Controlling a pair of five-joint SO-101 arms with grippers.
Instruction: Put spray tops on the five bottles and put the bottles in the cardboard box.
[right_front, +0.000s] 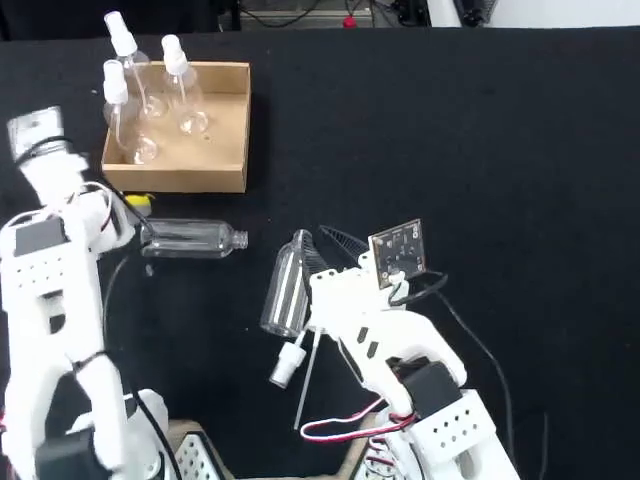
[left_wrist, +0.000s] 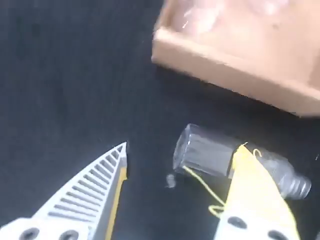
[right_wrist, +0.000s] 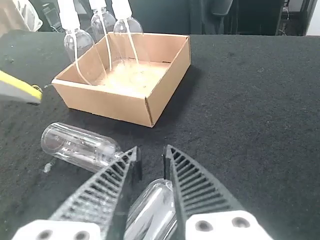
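The right gripper (right_wrist: 151, 150) has its jaws drawn close together, holding nothing, with a capped bottle (right_wrist: 150, 210) lying on the table below. The rounded base sits below the fingers. In the high view its spray top (right_front: 288, 362) points away from the fingertips, back toward the arm's base.

Just past these fingertips lies a bare bottle (right_wrist: 80, 145) on its side on the black table (right_wrist: 260, 100), with no top on it. Beyond that is the cardboard box (right_wrist: 105, 102), with three upright bottles (right_front: 180, 95) inside, each with a spray top on.

The left gripper (left_wrist: 182, 150) has its jaws spread wide. The base of the bare bottle lies between the fingertips, and the yellow-edged finger crosses its body; whether it touches cannot be told. The box is just beyond.
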